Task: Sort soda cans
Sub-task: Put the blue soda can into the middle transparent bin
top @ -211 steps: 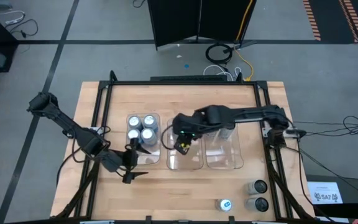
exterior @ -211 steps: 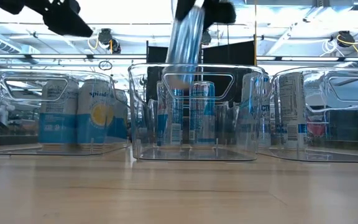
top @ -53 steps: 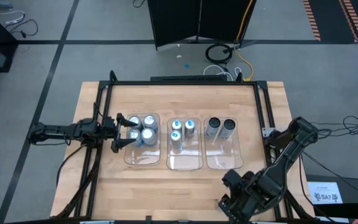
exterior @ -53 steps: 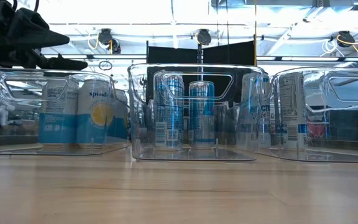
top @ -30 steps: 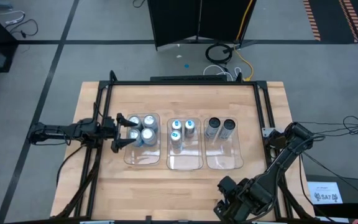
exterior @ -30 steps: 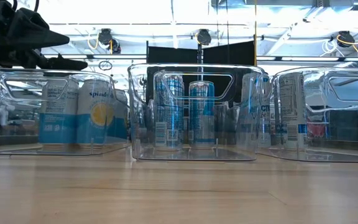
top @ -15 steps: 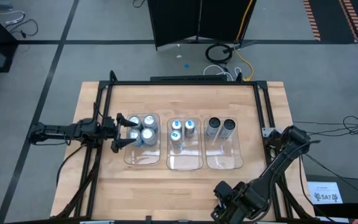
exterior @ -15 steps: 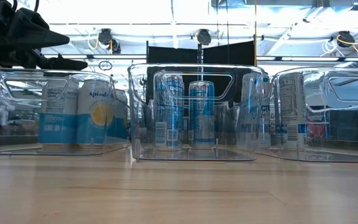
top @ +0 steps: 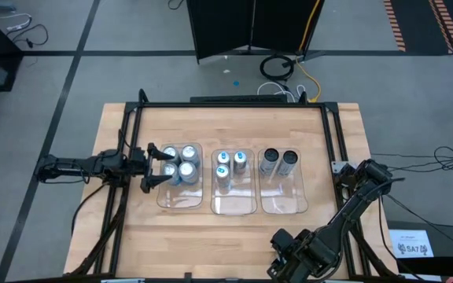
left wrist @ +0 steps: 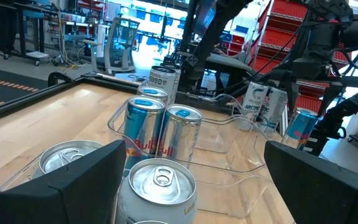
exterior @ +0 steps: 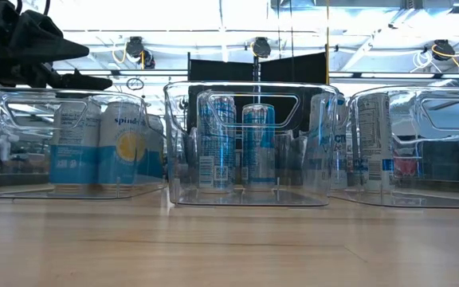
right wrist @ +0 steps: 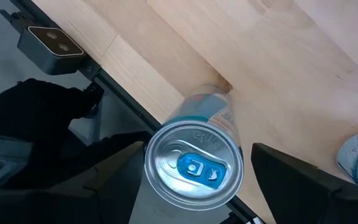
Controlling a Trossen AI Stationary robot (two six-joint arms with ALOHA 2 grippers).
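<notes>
Wooden table [top: 171, 236], three clear bins [top: 233, 206], workshop behind. Blue-tabbed can [right wrist: 194, 167] at table's near edge, between right gripper's [right wrist: 191, 186] spread fingers, grasp unclear. Left gripper [top: 157, 165] open beside left bin.

A light wooden table [top: 187, 236] with a black frame carries 3 clear plastic bins in a row: the left bin [top: 179, 198], the middle bin [top: 234, 203] and the right bin [top: 283, 203]. A blue-topped can [right wrist: 194, 165] stands at the table's near edge.
</notes>
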